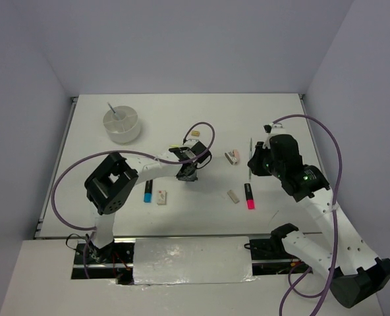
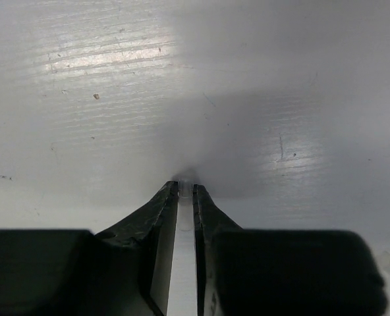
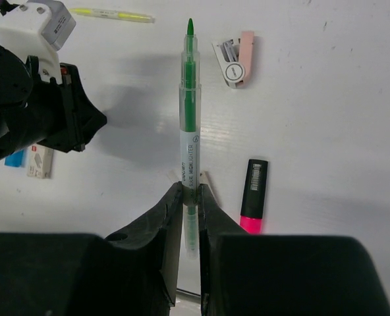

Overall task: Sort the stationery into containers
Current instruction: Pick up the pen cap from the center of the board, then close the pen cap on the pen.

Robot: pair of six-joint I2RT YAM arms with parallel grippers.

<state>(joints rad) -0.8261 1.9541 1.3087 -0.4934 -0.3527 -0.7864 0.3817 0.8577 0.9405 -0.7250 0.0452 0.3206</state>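
Bright, even overhead light fills the white worktop (image 1: 162,112), with soft shadows under the arms (image 1: 152,166). The left wrist view has glare upper left and the left tool (image 2: 186,192) a dark blur; the right wrist view shows the green pen (image 3: 190,131) sharp.

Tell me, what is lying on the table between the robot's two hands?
A small pink-and-white item, roughly midway between them, shown in the top view.

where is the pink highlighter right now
Top view: the pink highlighter lies right of centre on the table, just right of a small tan eraser.
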